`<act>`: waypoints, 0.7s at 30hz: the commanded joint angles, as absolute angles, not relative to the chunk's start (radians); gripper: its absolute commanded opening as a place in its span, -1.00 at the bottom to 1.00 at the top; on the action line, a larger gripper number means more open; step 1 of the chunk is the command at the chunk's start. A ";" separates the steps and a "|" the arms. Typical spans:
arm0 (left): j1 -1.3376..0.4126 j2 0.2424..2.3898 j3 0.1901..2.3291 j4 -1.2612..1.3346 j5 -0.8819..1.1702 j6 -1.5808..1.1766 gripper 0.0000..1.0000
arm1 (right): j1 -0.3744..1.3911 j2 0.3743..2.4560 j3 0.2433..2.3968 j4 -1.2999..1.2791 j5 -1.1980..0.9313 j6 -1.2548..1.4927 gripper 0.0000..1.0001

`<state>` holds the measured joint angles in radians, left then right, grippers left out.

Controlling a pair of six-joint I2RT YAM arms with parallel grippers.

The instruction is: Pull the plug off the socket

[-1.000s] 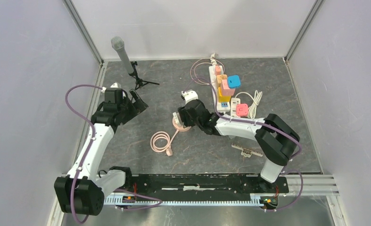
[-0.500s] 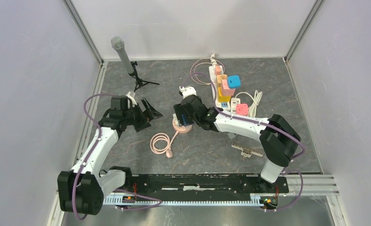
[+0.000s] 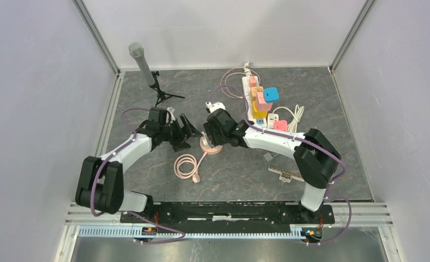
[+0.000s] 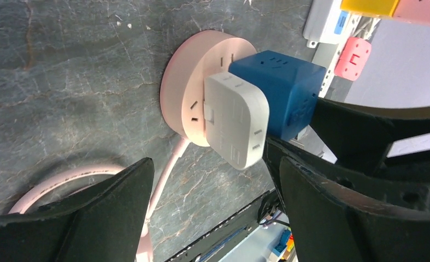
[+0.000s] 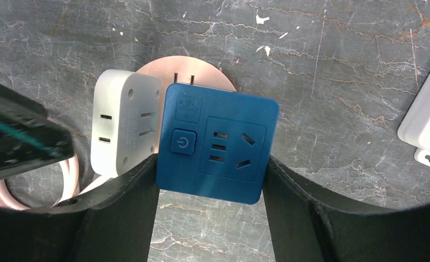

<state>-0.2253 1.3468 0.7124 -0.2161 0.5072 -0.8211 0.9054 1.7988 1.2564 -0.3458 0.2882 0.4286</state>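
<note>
A round pink socket [image 3: 208, 147] lies on the grey table; it also shows in the left wrist view [image 4: 188, 93] and the right wrist view [image 5: 188, 65]. A blue cube plug [image 5: 218, 150] and a white plug [image 5: 122, 128] sit in it side by side, as the left wrist view shows for the blue [image 4: 281, 90] and the white [image 4: 235, 121]. My right gripper [image 5: 211, 164] is shut on the blue cube plug, one finger on each side. My left gripper [image 4: 215, 164] is open, just left of the socket [image 3: 186, 134], its jaws facing the white plug.
The socket's pink cable [image 3: 186, 164] coils in front of it. A white power strip [image 3: 252, 82] with several coloured plugs lies at the back right, a white cable [image 3: 295, 117] beside it. A microphone on a stand [image 3: 144, 65] stands back left. A comb [image 3: 286, 174] lies front right.
My left arm has swung right from the left side of the table up to the socket, gripper open. My right gripper has stayed at the socket and shifted slightly.
</note>
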 commanded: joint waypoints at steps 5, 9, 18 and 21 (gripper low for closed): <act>-0.245 1.455 0.810 -0.169 0.547 -0.833 0.63 | 0.884 1.771 1.186 -0.235 0.234 0.455 0.18; -0.253 1.480 0.809 -0.190 0.539 -0.800 0.49 | 0.884 1.771 1.201 -0.245 0.243 0.468 0.09; -0.277 1.564 0.845 -0.330 0.443 -0.699 0.45 | 0.882 1.765 1.206 -0.258 0.275 0.461 0.32; -0.281 1.599 0.842 -0.339 0.417 -0.702 0.33 | 0.882 1.773 1.213 -0.262 0.288 0.439 0.31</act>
<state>-0.2726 1.5406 0.8387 -0.2642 0.5182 -0.7681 0.8883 1.7813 1.2110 -0.2714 0.2676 0.4431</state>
